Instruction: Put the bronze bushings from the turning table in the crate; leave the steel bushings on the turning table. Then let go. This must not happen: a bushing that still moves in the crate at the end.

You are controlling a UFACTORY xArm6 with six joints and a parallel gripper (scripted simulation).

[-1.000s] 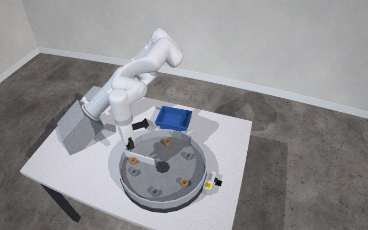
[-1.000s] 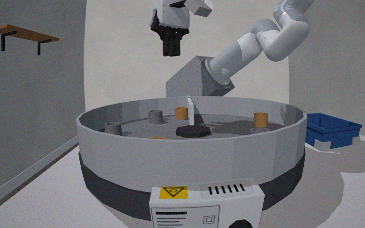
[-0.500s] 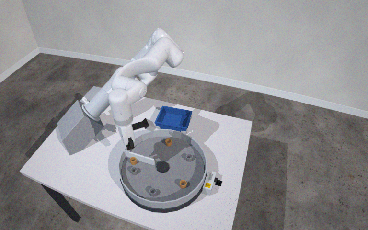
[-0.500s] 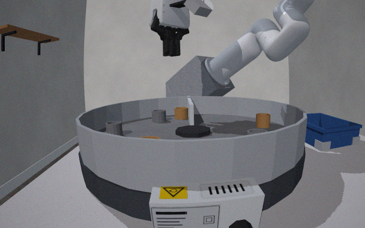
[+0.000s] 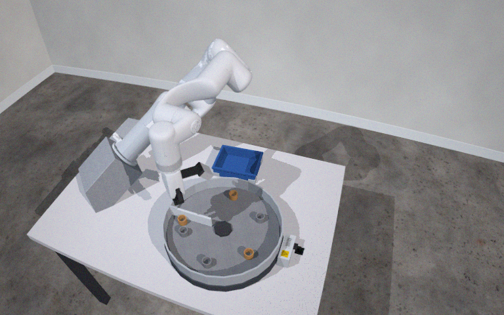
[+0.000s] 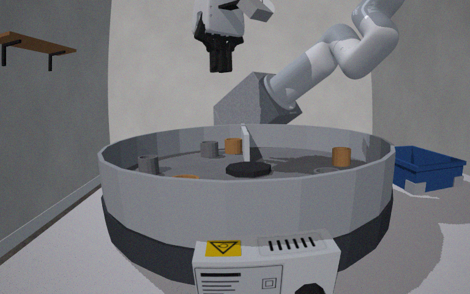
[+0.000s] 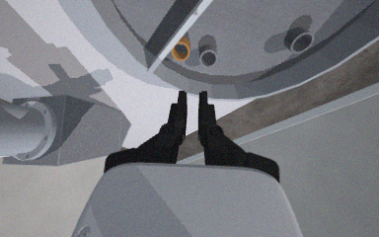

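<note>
As the turning table is seen from above, with twelve o'clock at the top of that view, three bronze bushings are carried on it, outside the crate. One bronze bushing is found between nine and ten o'clock, just beside the white divider; a second bronze bushing is seen just past twelve, and a third bronze bushing near five.

The steel bushings are placed among them: one steel bushing at nine o'clock, another steel bushing near seven, and the last steel bushing between two and three. The middle is taken up by a dark hub.

Toward ten or eleven o'clock, the gripper is held above rim height, pointed downward. Its fingers are drawn nearly together, with only a narrow gap left and nothing pinched.

Beyond the rim, the blue crate is set at about half past twelve; at four, a control box is mounted.

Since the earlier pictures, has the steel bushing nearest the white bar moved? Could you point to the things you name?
Yes. In the exterior view the steel bushing (image 5: 183,234) (image 6: 209,150) (image 7: 200,56) has shifted rightward, closer to the fixed white bar (image 5: 193,216) (image 6: 246,144) (image 7: 181,36).
</note>
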